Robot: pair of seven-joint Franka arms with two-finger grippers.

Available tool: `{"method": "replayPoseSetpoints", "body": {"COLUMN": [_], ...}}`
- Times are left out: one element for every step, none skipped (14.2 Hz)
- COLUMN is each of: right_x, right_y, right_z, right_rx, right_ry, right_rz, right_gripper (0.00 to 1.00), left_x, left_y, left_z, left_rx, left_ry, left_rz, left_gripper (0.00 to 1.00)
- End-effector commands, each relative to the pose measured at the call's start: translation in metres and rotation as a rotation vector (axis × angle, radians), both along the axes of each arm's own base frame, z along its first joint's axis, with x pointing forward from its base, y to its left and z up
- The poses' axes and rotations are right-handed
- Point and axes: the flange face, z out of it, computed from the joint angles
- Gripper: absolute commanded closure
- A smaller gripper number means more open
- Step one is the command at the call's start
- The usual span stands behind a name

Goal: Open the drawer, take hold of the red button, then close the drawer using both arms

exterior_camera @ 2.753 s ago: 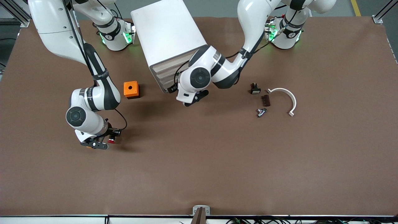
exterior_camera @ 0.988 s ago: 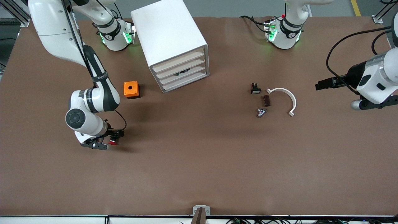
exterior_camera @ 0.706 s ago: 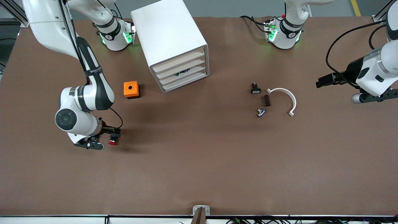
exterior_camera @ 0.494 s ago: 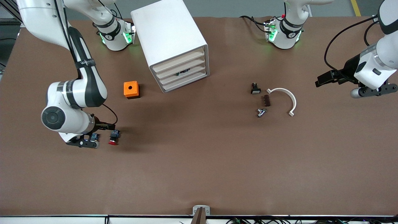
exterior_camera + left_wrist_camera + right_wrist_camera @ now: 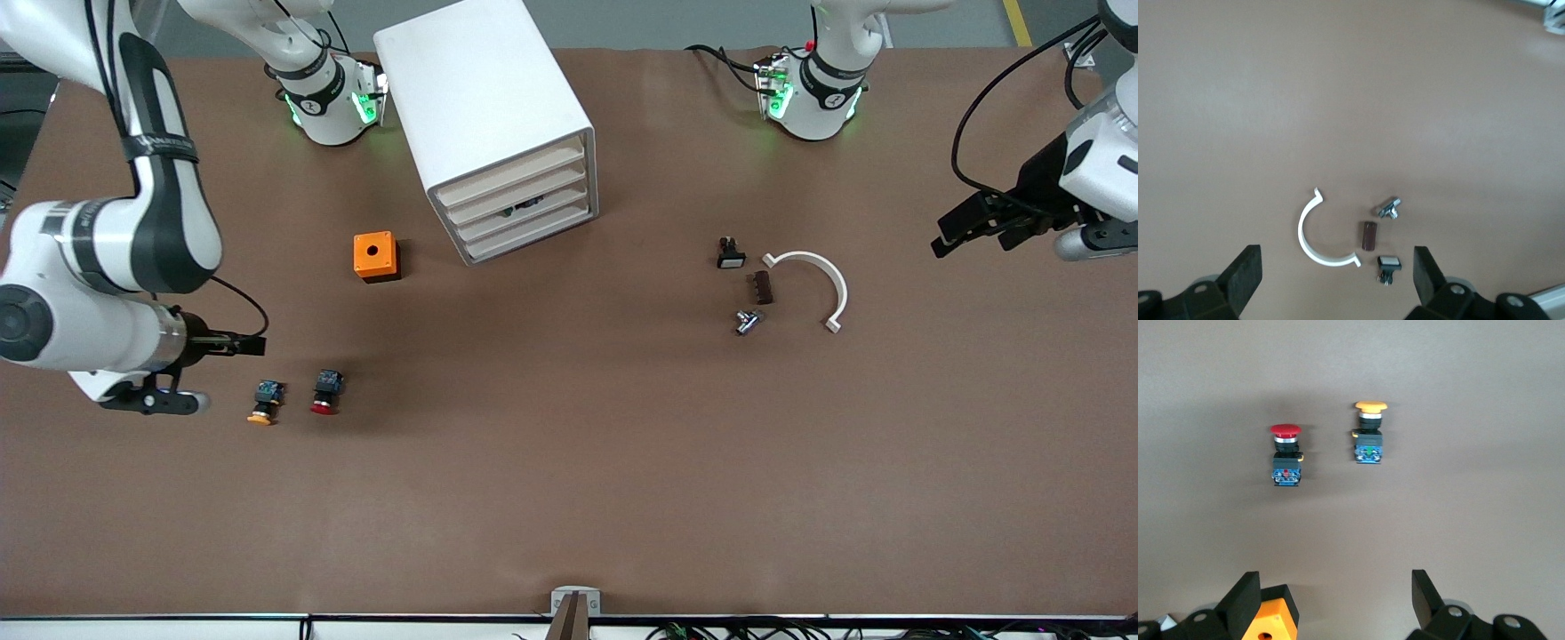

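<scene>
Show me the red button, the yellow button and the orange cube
red button (image 5: 1285, 431), right wrist view, on its red cap
yellow button (image 5: 1370, 406), right wrist view, on its yellow cap
orange cube (image 5: 374, 255), front view, on its top face beside the hole

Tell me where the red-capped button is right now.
The red-capped button lies on the table toward the right arm's end, beside the orange-yellow-capped button and nearer the front camera than the orange cube.

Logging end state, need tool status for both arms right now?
Left tool: open, empty, over the table at the left arm's end.
Right tool: open, empty; red button lies released on the table.
</scene>
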Motion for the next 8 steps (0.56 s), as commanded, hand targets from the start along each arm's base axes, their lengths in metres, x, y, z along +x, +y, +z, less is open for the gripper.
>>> {"method": "replayPoseSetpoints", "body": {"right_x": [-0.013,-0.016,-0.021,-0.025,-0.030,-0.034,-0.039,-0.045], "right_y": [-0.005,-0.007,-0.012,-0.020,-0.027,-0.035,-0.043,-0.052], "right_z": [0.041,0.051,0.064,0.073,0.085,0.094,0.103,0.111], "right_rx": [0.004,0.007,0.009,0.013,0.020,0.026,0.041,0.045], "right_ry": [-0.030,-0.039,-0.048,-0.048,-0.057,-0.062,-0.059,-0.058], "right_rz": [0.006,0.004,0.002,-0.007,-0.005,0.012,0.028,0.020], "right_gripper": [0.00,0.00,0.00,0.00,0.00,0.00,0.00,0.00], "left_x": [0.027,0.035,0.041,0.045,0.046,0.045,0.044,0.044], "left_y": [-0.003,-0.006,-0.008,-0.008,-0.009,-0.009,-0.006,-0.004], "left_z": [0.020,0.021,0.024,0.024,0.030,0.031,0.031,0.029], "left_rx": [0.021,0.020,0.019,0.028,0.037,0.043,0.044,0.042], "left_ry": [-0.049,-0.052,-0.057,-0.059,-0.067,-0.051,-0.036,-0.026], "left_rz": [-0.015,-0.018,-0.017,-0.019,-0.026,-0.030,-0.027,-0.023], "left_gripper": [0.00,0.00,0.01,0.00,0.00,0.00,0.00,0.00]}}
